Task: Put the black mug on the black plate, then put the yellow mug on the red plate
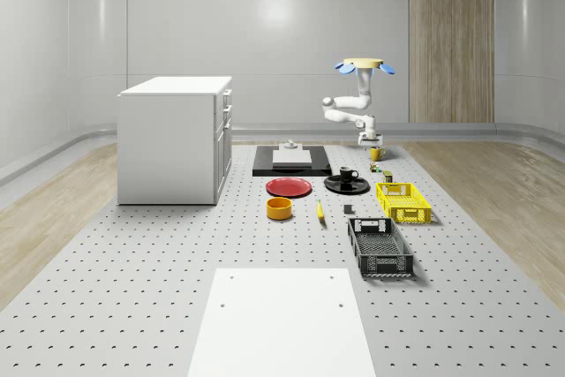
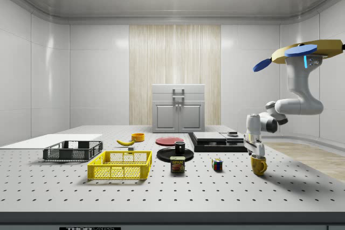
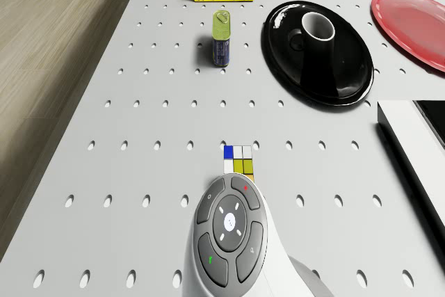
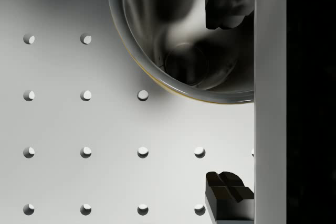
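The yellow mug (image 1: 376,154) stands on the table at the whole-scene view's far right, beyond the plates. My gripper (image 1: 371,142) hangs right over it, open. In the wrist view one finger (image 4: 226,3) sits inside the mug (image 4: 157,24) and the other stays outside its wall. The drone (image 2: 307,52) hovers above and beyond the mug (image 2: 258,165). The black mug (image 3: 318,29) stands upright on the black plate (image 3: 341,78). The red plate (image 1: 289,187) lies bare to the black plate's left in the whole-scene view.
A puzzle cube (image 3: 238,160) and a tin can (image 3: 221,36) stand between the yellow mug and the black plate. A yellow crate (image 1: 403,201), black crate (image 1: 380,247), yellow bowl (image 1: 279,208), banana (image 1: 320,210), black stove slab (image 1: 291,161) and white cabinet (image 1: 172,139) share the table.
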